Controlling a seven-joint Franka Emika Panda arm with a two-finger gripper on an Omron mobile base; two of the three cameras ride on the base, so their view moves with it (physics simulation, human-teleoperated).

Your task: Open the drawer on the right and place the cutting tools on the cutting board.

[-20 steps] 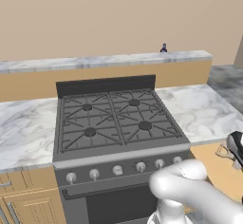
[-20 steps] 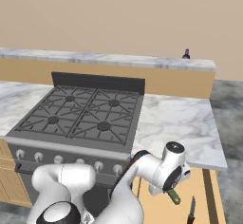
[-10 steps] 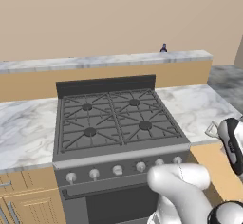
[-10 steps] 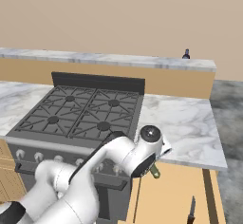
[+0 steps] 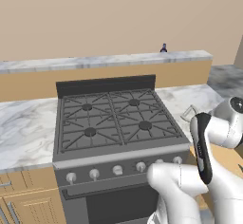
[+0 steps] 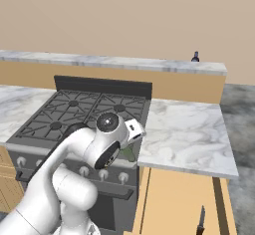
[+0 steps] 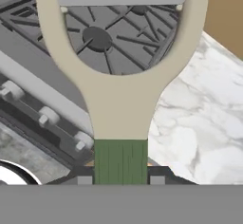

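Partly cropped, green-handled peeler in end effector.

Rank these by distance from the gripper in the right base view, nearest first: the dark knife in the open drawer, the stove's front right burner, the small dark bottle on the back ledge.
1. Front right burner, just behind the gripper, to its left.
2. Dark knife, down in the drawer at lower right.
3. Small bottle, far back on the ledge, upper right.
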